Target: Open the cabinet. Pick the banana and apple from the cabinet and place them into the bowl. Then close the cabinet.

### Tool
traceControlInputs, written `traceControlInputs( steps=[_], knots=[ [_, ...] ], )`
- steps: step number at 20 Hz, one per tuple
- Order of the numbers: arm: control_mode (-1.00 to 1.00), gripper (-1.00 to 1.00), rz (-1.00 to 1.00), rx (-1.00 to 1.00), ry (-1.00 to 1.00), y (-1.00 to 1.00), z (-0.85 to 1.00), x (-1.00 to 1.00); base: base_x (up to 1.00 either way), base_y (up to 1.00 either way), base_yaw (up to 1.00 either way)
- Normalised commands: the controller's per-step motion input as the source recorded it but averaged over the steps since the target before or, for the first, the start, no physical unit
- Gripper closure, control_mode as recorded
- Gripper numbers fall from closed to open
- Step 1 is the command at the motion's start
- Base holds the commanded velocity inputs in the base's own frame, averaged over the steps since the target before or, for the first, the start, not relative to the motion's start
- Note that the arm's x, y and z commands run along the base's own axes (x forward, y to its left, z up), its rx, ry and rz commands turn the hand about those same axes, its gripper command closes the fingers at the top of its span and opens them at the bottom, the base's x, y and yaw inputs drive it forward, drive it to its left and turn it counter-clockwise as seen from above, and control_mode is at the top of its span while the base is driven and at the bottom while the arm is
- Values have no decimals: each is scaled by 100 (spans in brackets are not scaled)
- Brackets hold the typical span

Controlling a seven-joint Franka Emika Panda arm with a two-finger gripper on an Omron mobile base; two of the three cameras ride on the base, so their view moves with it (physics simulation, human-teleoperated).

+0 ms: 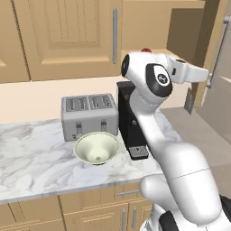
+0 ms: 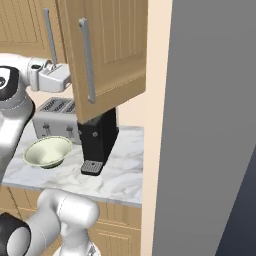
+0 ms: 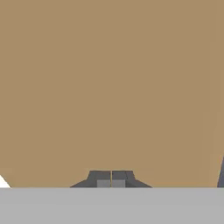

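The cabinet's right door (image 1: 204, 40) stands swung out, seen from outside as a wood panel (image 2: 107, 50) with a long silver handle (image 2: 87, 60). The left door (image 1: 67, 31) is closed. My gripper (image 1: 206, 76) reaches right, against the inner face of the open door. Its fingertips (image 3: 111, 177) are shut together on nothing, close to plain brown wood. A sliver of the dark-red apple (image 1: 145, 50) peeks over my arm's joint inside the cabinet. The banana is hidden. The pale bowl (image 1: 96, 148) sits on the marble counter in front of the toaster, with nothing in it.
A silver toaster (image 1: 89, 116) stands behind the bowl, and a black coffee machine (image 1: 131, 126) is beside it under the open cabinet. A tall grey wall (image 2: 210, 125) rises right of the counter. Base drawers (image 1: 122, 194) run below the counter edge.
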Motion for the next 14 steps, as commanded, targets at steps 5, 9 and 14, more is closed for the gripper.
traceControlInputs(
  steps=[5,9,14],
  knots=[
    [-100,100,-8,0,0,-46,0,-17,0,0,0],
    [-100,100,-5,0,0,-38,0,-2,0,0,0],
    [-100,100,-3,0,0,-36,0,0,0,0,0]
  ],
)
